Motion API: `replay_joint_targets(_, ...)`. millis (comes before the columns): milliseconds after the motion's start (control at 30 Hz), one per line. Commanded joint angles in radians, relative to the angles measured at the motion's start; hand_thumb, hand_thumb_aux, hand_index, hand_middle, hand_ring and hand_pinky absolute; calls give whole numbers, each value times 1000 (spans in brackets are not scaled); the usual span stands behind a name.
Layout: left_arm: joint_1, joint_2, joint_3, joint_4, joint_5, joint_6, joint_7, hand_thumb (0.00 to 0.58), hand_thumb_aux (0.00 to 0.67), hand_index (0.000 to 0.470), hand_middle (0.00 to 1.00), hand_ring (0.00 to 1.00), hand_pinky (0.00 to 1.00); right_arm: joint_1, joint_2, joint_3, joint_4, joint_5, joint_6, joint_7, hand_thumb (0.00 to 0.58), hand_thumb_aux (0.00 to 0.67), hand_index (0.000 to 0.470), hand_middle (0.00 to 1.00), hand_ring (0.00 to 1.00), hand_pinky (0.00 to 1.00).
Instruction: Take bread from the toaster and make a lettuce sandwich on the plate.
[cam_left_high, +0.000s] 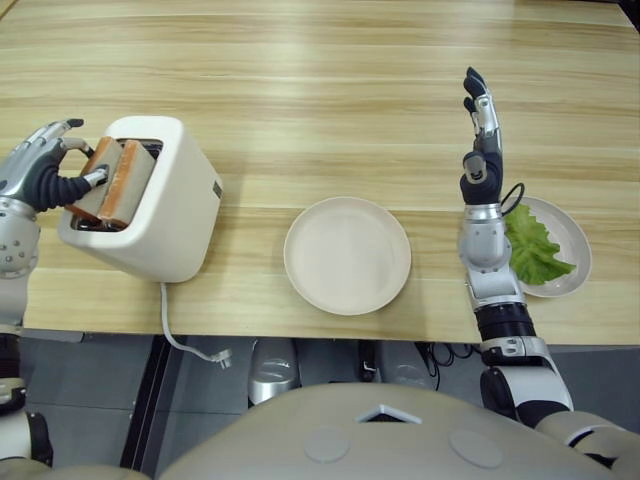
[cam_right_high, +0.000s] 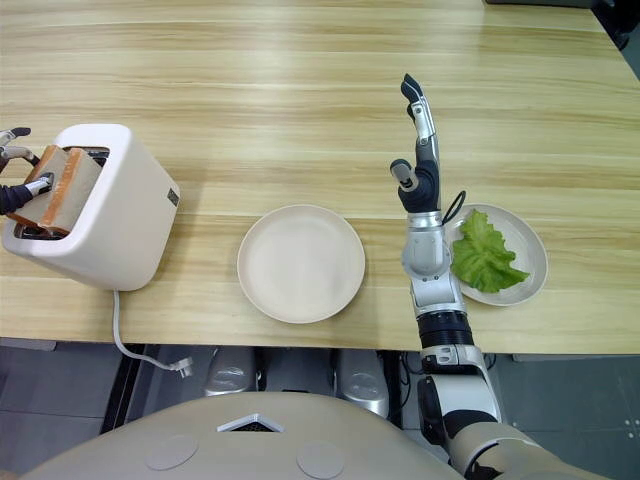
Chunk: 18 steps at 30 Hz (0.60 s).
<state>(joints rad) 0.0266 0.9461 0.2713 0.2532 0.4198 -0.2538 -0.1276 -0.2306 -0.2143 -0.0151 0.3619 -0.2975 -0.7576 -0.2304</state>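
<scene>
A white toaster stands at the table's left with two bread slices sticking up from its slots. My left hand is curled around the outer slice at the toaster's left side. An empty cream plate lies in the middle near the front edge. At the right, a smaller plate holds a green lettuce leaf. My right hand stands upright between the two plates, fingers stretched and holding nothing.
The toaster's cord hangs over the front table edge. Bare wooden tabletop stretches across the back.
</scene>
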Motion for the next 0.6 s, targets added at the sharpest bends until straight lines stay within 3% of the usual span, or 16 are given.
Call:
replay_joint_targets(33, -14, -24, -4, -34, -42, -3, -17, 580, 670, 460, 0, 0, 0, 4, -3, 6, -2, -7, 2, 9, 0, 0, 0, 0, 0, 0)
replay_joint_targets(233, -34, -55, -9, -102, -130, 26, -102, 580, 670, 460, 0, 0, 0, 5, 2, 12, -9, -12, 4, 11, 0, 0, 0, 0, 0, 0)
replay_joint_targets(267, -45, -54, -7, -112, -144, 37, -120, 580, 670, 460, 494, 494, 494, 4, 3, 13, -9, -12, 4, 11, 0, 0, 0, 0, 0, 0)
replay_joint_targets(300, -58, -50, -3, -121, -160, 51, -139, 580, 670, 460, 494, 494, 494, 4, 4, 13, -10, -12, 4, 12, 0, 0, 0, 0, 0, 0)
replay_joint_targets(333, -76, -43, 2, -128, -182, 67, -165, 580, 670, 460, 1000, 1000, 1000, 5, 5, 13, -11, -13, 5, 12, 0, 0, 0, 0, 0, 0)
replay_joint_targets(600, -261, 52, 42, -83, -334, 191, -370, 580, 670, 460, 1000, 1000, 1000, 12, 13, 18, -33, -12, 14, 15, 0, 0, 0, 0, 0, 0)
